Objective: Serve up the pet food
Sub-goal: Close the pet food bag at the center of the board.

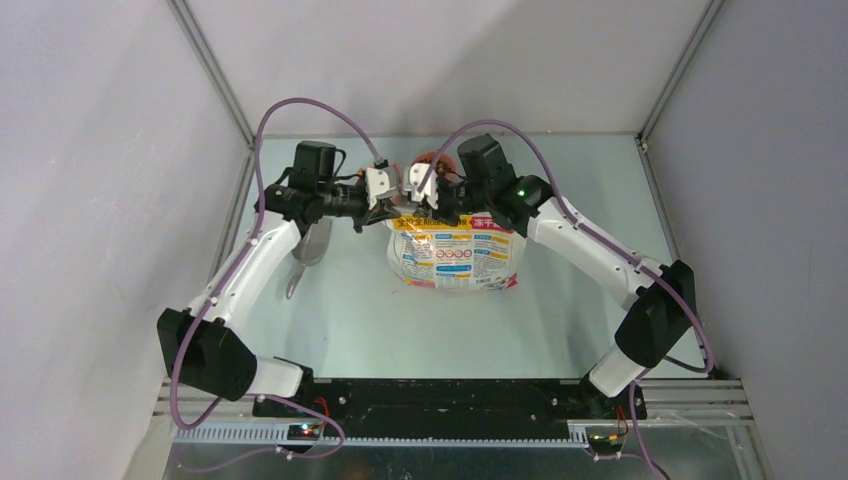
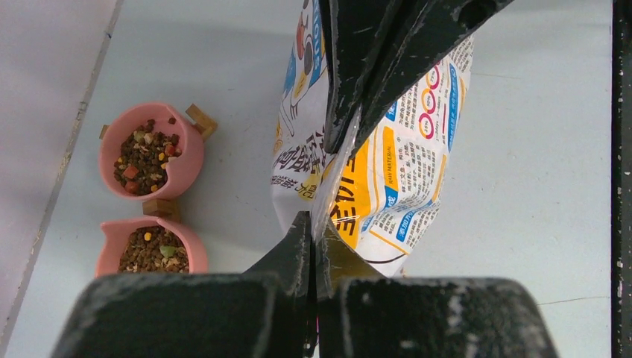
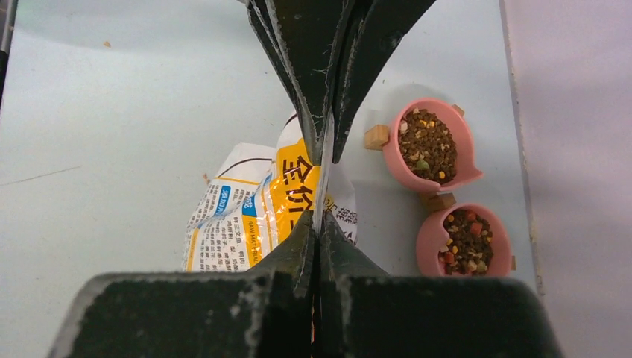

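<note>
Black fingers of the left gripper (image 2: pixel 322 195) fill my left wrist view, pressed together on the top edge of the white, yellow and blue printed plastic food bag (image 2: pixel 387 171). The right gripper (image 3: pixel 320 186) is clamped just as tightly on the same edge, so both jaws are pinching thin film with no gap showing. From overhead the two grippers sit close together above the bag, which hangs down toward me onto the pale grey table (image 1: pixel 350 320). The pet food (image 2: pixel 145 156), brown kibble with coloured bits, already lies heaped in two small pink round bowls (image 3: pixel 417 179) standing side by side just behind the bag near the far edge; whether more remains inside the bag I cannot tell. A grey metal scoop (image 1: pixel 312 245) lies on the table under the left forearm. My worry is the grip: slick film held by a narrow pinch could slide out if either arm pulls harder than the other, and the bag would then flop or tear. Swinging it backward risks knocking the bowls and scattering kibble, and lowering the left arm carelessly could strike the scoop.
</note>
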`<action>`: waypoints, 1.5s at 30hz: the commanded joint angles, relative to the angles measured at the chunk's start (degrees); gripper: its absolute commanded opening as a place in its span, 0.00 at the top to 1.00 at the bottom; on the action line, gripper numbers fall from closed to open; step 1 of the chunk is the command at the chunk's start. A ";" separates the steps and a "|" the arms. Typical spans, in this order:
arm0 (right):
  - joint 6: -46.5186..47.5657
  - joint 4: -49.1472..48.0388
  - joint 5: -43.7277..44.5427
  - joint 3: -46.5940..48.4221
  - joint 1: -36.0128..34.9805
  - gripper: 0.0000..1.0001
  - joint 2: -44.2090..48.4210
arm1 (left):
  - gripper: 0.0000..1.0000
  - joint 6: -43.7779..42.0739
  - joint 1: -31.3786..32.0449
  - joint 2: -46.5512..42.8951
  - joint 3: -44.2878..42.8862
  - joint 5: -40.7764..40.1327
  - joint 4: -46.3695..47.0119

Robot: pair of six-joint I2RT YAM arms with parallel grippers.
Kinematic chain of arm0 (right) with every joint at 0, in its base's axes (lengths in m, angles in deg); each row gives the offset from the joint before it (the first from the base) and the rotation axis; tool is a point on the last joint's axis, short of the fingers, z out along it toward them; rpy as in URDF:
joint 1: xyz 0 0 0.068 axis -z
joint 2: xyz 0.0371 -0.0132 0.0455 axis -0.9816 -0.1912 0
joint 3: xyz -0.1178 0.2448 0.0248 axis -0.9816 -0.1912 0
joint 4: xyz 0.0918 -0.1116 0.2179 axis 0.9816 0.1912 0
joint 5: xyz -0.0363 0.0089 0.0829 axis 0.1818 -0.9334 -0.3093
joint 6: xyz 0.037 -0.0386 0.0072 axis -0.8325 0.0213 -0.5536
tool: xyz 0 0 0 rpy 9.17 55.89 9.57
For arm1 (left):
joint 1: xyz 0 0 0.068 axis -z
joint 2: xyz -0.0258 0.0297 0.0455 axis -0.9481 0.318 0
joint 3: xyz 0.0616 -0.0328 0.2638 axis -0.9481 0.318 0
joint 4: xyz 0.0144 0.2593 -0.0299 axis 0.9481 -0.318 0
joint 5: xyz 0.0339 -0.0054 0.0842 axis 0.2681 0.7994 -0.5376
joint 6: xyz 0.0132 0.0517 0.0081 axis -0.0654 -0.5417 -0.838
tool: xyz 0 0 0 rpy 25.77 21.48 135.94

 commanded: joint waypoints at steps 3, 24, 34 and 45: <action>1.55 5.55 3.13 4.07 -0.47 0.93 -1.09 | 1.00 0.34 -3.66 -2.20 -0.95 -0.14 5.60; 6.04 28.18 12.10 6.11 6.16 0.79 6.27 | 1.00 -0.18 -4.30 -2.37 -1.48 0.23 3.53; 5.19 28.59 12.52 6.44 6.93 1.00 7.83 | 1.00 0.53 -4.27 -2.51 -1.33 0.92 4.35; 3.72 32.65 13.68 4.33 11.14 0.81 11.52 | 1.00 1.04 -4.30 -3.19 -0.73 1.43 4.59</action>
